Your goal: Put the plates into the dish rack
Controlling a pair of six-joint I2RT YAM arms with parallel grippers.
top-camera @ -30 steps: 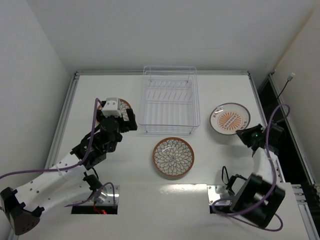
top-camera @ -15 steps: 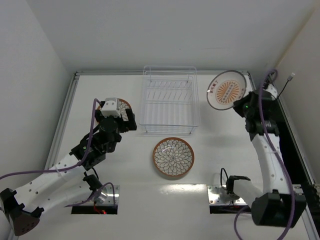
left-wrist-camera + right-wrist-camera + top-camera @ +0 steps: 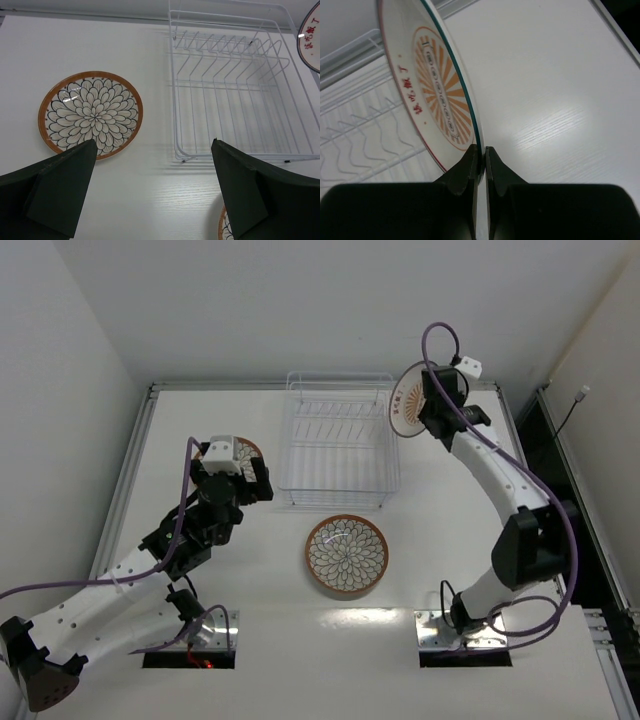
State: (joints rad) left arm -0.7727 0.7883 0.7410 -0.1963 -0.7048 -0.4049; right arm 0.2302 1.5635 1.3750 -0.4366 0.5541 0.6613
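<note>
One plate (image 3: 437,95), likely brittle, hung rim-pinched in the right claw (image 3: 480,159) beside the dish rack (image 3: 338,498); left claw (image 3: 153,152) gaped empty.

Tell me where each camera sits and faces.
Top external: above, behind the bases, looking down on the table; both arms show.
Left wrist: looks down past the open left gripper at a petal plate and the dish rack.
Right wrist: looks along the right gripper, shut on the sunburst plate.
Shared: both wrist views show the dish rack and sunburst plate.
</note>
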